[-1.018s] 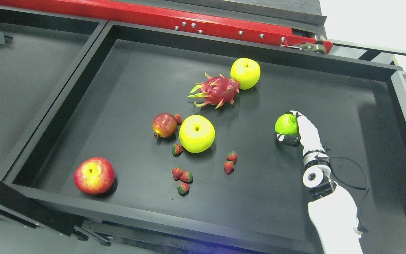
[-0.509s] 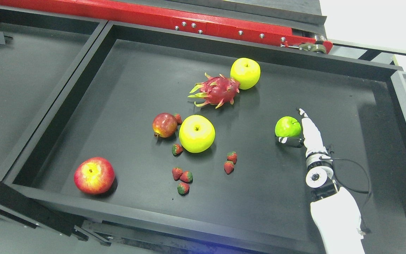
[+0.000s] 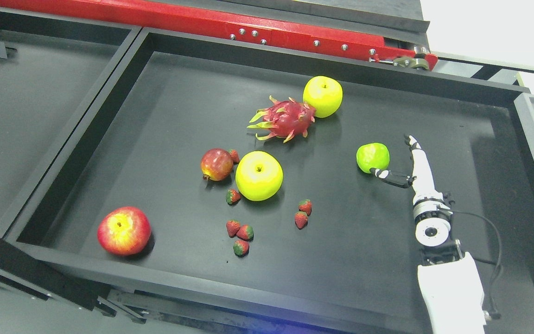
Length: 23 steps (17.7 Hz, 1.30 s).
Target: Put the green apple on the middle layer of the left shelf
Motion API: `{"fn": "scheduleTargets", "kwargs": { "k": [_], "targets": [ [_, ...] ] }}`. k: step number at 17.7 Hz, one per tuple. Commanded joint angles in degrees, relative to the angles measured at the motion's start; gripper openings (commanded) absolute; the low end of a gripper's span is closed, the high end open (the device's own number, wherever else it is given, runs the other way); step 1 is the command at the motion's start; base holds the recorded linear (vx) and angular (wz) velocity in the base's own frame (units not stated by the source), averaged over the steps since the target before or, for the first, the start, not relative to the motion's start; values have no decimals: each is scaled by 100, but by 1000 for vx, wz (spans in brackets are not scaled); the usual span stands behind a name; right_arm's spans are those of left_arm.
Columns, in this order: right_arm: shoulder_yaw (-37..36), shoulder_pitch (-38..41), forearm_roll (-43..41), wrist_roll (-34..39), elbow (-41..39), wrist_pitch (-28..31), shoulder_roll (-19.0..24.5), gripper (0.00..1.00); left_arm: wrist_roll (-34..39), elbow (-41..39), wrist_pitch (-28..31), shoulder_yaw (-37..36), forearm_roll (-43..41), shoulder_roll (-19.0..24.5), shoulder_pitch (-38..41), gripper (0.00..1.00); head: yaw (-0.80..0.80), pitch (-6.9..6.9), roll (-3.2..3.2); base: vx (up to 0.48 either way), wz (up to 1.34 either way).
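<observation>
Where a second ago the right hand [image 3: 399,162] was wrapped around the green apple [image 3: 372,157], it has now let go and drawn back to the right, fingers [image 3: 413,143] spread and holding nothing. Meanwhile the apple has shifted slightly up and to the left and sits by itself on the tray floor. Everything else lies as it did before.

All of this rests in a wide black tray [image 3: 109,139] with raised walls; a second dark tray [image 3: 26,102] adjoins it on the left, a red bar [image 3: 193,21] with bolts runs along the back, and a pale surface shows at the upper right corner. Inside the tray lie a dragon fruit [image 3: 283,119] touching a yellow apple [image 3: 322,96] at the back, a larger yellow apple [image 3: 258,176] near the middle with a small dark red fruit [image 3: 216,164] just to its left, a red apple [image 3: 123,230] near the front left, and several strawberries [image 3: 239,233] scattered around the front middle.

As for the green apple, it lies right of the tray's centre, just left of the hand. A dark thumb-like finger reaches toward its lower right side and ends just beside it; whether the tip touches the skin cannot be told. Upward and away from the fruit point the other fingers, while the white forearm [image 3: 452,292] enters from the lower right edge.
</observation>
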Motion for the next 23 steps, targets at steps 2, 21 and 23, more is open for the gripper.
{"fn": "scheduleTargets", "kwargs": {
  "k": [2,21,23],
  "targets": [
    [-523,1197,-1104,55,-2067,-14,49,100,3,0,-2,0,0,100,0,100,0,0,0,0,0],
    [-840,1745,-1711,99,-2167,-752,697,100,3,0,-2,0,0,100,0,100,0,0,0,0,0],
    [-840,1674,-1711,99,-2113,-761,697,100,3,0,-2,0,0,100,0,100,0,0,0,0,0]
  ]
}}
